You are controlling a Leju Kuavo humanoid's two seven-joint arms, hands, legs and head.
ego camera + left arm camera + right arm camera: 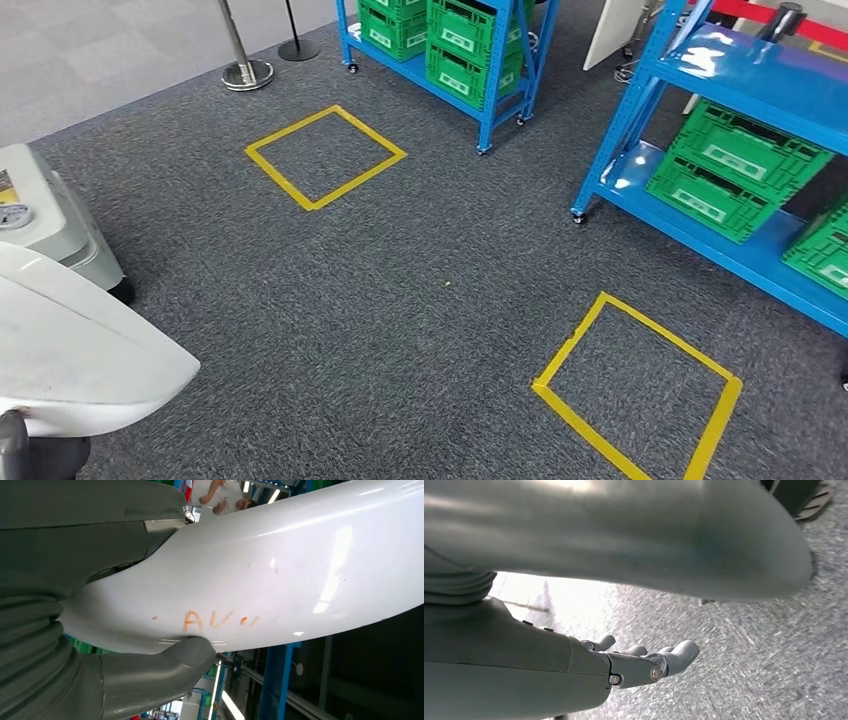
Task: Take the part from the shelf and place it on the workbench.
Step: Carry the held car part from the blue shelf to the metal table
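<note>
1. Left hand [75, 645]: the thick grey thumb [170, 667] presses against the underside of the white part [280, 570], and the palm side of the hand sits over the part's opposite face. The hand grips the part.
2. White part: a smooth, glossy, curved panel carrying faint orange handwritten marks [215, 621] next to the thumb contact. In the head view the part [80, 345] sits at the lower left of the picture, above the carpet.
3. Right hand [644, 662]: the fingers [681, 652] are partly bent, lie side by side and hold nothing. The hand hangs above the grey carpet [749, 670].
4. Floor: dark grey carpet [440, 270] marked with two yellow tape squares, one farther off [325, 157] and one nearer on the right [640, 390].
5. Shelving: one blue rack [640, 110] on the right holds green crates [735, 165] on its lower level. A second blue rack [490, 100] at the far side also holds green crates [470, 50].
6. Other items: a light grey machine housing [50, 225] stands at the left edge, and two metal stanchion bases [247, 72] stand beyond it.
</note>
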